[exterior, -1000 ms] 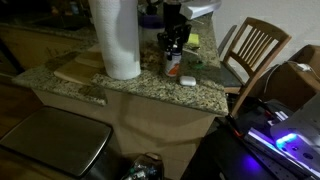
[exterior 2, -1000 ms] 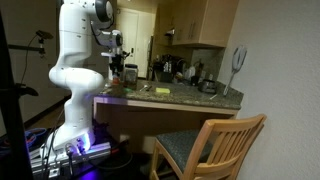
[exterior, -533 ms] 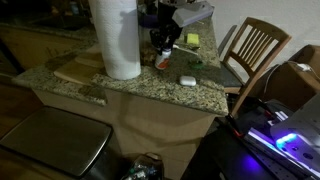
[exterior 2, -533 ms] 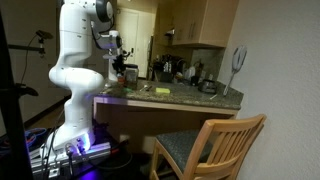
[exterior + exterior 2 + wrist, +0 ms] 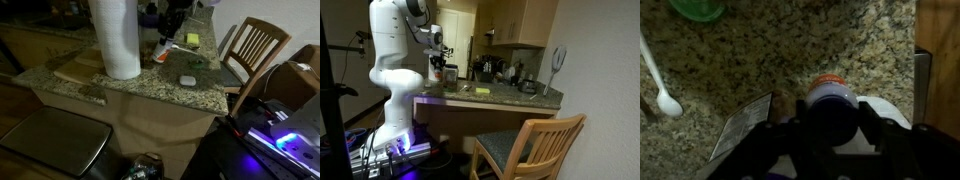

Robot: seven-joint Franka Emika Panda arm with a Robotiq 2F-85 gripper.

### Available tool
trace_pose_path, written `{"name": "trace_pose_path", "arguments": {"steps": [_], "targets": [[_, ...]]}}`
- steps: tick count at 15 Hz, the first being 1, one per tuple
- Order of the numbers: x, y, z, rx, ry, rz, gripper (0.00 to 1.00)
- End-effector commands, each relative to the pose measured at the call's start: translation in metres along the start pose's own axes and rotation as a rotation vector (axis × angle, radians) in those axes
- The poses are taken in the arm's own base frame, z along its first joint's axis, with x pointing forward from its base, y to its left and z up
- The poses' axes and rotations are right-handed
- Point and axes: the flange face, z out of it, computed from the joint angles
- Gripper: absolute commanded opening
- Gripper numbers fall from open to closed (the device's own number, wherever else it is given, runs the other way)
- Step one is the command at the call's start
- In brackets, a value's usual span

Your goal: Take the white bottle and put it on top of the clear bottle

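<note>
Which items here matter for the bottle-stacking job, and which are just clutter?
Job: white bottle, with the gripper shut on it; clear bottle.
Clutter: paper towel roll, flat white object, white spoon, wooden chair.

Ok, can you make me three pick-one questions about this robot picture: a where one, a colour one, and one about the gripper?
1. Where does the small flat white rounded object lie? A on the speckled granite counter; B in a bowl; C on a stool.
2. What colour is the label on the small white plastic bottle? A blue; B orange-red; C purple.
3. What is the gripper doing? A hanging wide open; B shut on the white bottle; C holding a banana.
Answers: 1 A, it rests on the stone. 2 B, the wrist view shows an orange-red band. 3 B, it clamps the bottle from both sides.
</note>
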Motion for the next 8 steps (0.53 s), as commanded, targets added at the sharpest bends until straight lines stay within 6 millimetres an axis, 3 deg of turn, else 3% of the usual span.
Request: {"name": "trace_pose_path", "arguments": {"steps": [1,3,7,8], "targets": [[-0.043,0.023,-0.066,0.055,0.069,-0.125,0.29],[-0.063,0.036,-0.107,0.065,0.101,-0.155,0.29],[-0.105,0.070,-0.200,-0.058,0.323,-0.206,0.29],[-0.076,0.058,-0.173,-0.019,0.252,-0.165,0.29]]}}
